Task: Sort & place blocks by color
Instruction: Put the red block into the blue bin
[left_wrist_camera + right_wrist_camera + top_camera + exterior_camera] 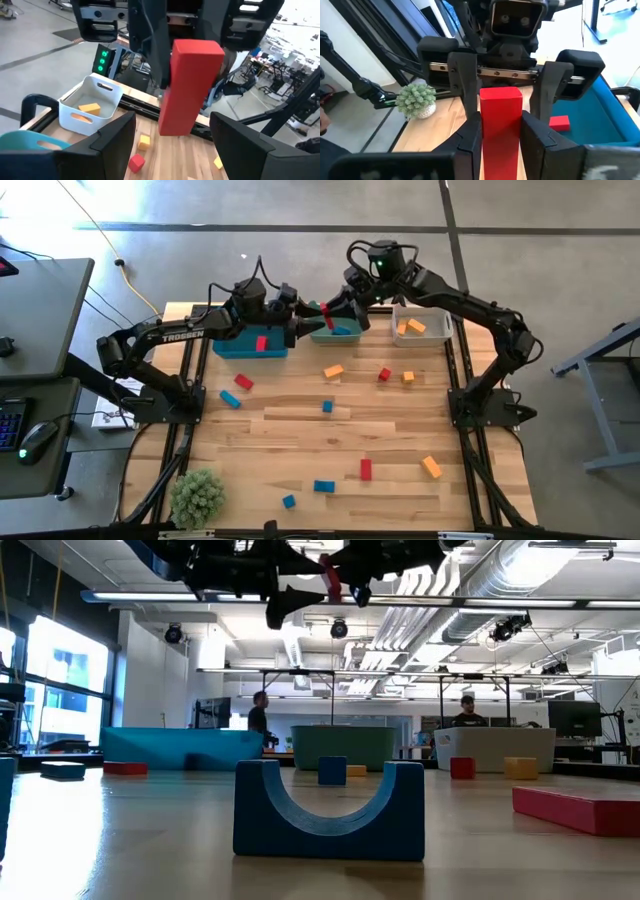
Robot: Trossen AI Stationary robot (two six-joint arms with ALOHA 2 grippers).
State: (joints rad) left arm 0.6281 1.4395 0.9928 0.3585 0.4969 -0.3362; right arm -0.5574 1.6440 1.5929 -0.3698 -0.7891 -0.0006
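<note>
Red bar [500, 125] looks rigid, light and smooth: pinch the flat long faces. It's airborne over the teal bin [336, 333], clamped in right gripper [501, 131]; left gripper [172, 145] faces it with fingers spread either side, not touching. Blue bin [250, 346] under the left gripper: one red block. White bin [421, 330] beside the right: orange blocks.

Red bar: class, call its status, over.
Right gripper shut on red bar. Left gripper open, fingers flanking it. Bar aloft near teal bin. No obstruction seen.

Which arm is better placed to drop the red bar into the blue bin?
Left: the left pincer, open, flanks the bar the right pincer grips, and the blue bin lies beside the left arm.
</note>
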